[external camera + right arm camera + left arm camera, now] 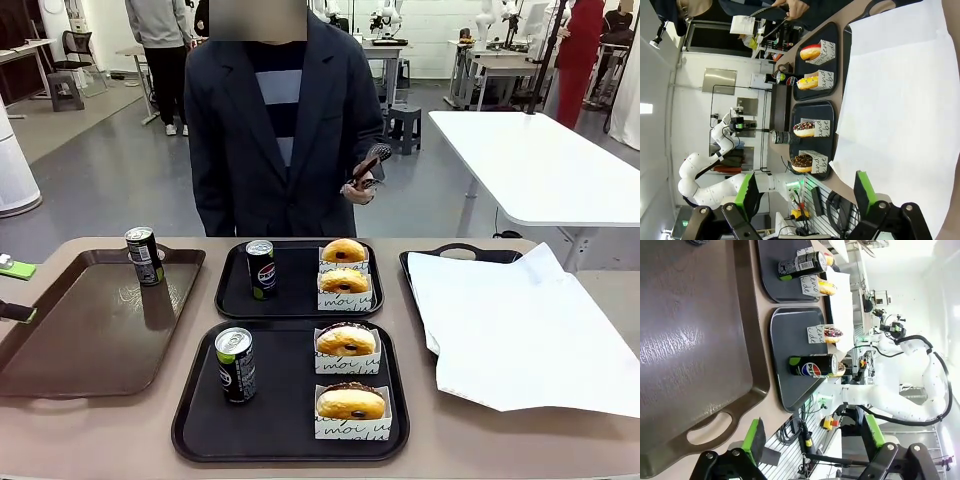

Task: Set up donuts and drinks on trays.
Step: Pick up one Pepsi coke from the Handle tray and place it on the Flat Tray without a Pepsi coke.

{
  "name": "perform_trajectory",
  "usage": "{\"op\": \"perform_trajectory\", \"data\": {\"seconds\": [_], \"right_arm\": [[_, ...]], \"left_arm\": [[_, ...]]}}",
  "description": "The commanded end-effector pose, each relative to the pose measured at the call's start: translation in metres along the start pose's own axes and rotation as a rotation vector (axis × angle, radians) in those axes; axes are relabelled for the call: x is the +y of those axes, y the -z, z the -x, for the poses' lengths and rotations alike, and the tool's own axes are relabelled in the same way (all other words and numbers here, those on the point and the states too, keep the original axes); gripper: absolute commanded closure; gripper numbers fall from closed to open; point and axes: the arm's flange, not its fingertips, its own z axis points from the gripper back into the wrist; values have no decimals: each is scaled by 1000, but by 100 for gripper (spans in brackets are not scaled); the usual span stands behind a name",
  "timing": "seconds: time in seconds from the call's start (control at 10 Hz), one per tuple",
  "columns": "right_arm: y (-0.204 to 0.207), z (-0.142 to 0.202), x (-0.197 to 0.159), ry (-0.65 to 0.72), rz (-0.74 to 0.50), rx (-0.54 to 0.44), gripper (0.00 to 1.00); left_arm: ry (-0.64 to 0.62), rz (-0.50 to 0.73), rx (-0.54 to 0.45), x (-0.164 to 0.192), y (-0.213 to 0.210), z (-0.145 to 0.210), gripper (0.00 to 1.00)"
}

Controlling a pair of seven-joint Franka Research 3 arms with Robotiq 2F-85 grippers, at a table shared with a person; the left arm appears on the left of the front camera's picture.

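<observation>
Two black trays lie mid-table. The far tray point(298, 300) holds a Pepsi can point(261, 268) and two sleeved donuts point(344, 250) point(344, 281). The near tray point(280, 430) holds a can point(235, 364) and two sleeved donuts point(346, 342) point(351, 404). A third can point(144, 255) stands on the brown tray point(90, 330). My left gripper point(813, 437) is open and empty beyond that tray's handle, with the near can point(815, 365) ahead. My right gripper point(805, 192) is open and empty beside the white paper point(900, 100), apart from the donuts point(804, 128).
A black tray covered with white paper point(520, 320) fills the table's right side. The person stands at the far edge holding tongs point(365, 168) in a hand. My left gripper's green fingertips are above the table at the far left edge.
</observation>
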Motion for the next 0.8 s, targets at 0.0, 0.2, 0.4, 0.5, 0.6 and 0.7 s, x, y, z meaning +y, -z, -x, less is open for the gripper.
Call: {"op": "perform_trajectory", "data": {"seconds": [0.0, 0.2, 0.4, 0.5, 0.6, 0.7], "right_arm": [[1, -3, 0, -22, -26, -14, 0], [1, -3, 0, -22, -26, -14, 0], [1, -3, 0, -22, -26, -14, 0], [1, -3, 0, -22, -26, -14, 0], [1, -3, 0, -22, -26, -14, 0], [1, -3, 0, -22, -26, -14, 0]], "left_arm": [[2, 13, -9, -1, -3, 3, 0], [2, 13, -9, -1, -3, 3, 0], [2, 13, -9, -1, -3, 3, 0], [2, 13, -9, -1, -3, 3, 0], [2, 13, -9, -1, -3, 3, 0], [2, 13, -9, -1, -3, 3, 0]]}}
